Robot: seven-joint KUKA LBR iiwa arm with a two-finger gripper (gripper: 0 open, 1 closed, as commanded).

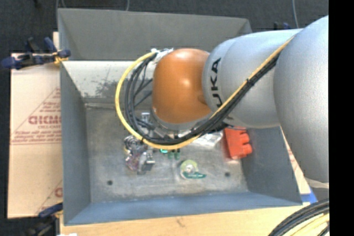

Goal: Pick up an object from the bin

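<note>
The silver arm (265,80) comes in from 3 o'clock and crosses most of the grey metal bin (74,119). Its rounded orange wrist cover (177,85) and a loop of black and yellow cables (126,102) hang over the middle of the floor. They block the view of whatever lies directly beneath.

The pincer (138,156) shows as a small cluster of shiny metal below the cover, down near the floor at about 8 o'clock from the bin's centre. How wide it stands cannot be told, nor whether it has hold of anything. Some purplish-grey bits at its tip may be a small loose thing, but they blend with the metal.

A small round clear piece with a green curl (189,169) lies on the bare floor at 5 o'clock, near the pincer but apart from it. A blocky red plastic piece (237,143) sits at 3 o'clock, well apart from the pincer, close under the arm. Between them a flat white piece (209,141) pokes out from under the cables, partly hidden, with a few small green bits (168,152) just beside it.
</note>
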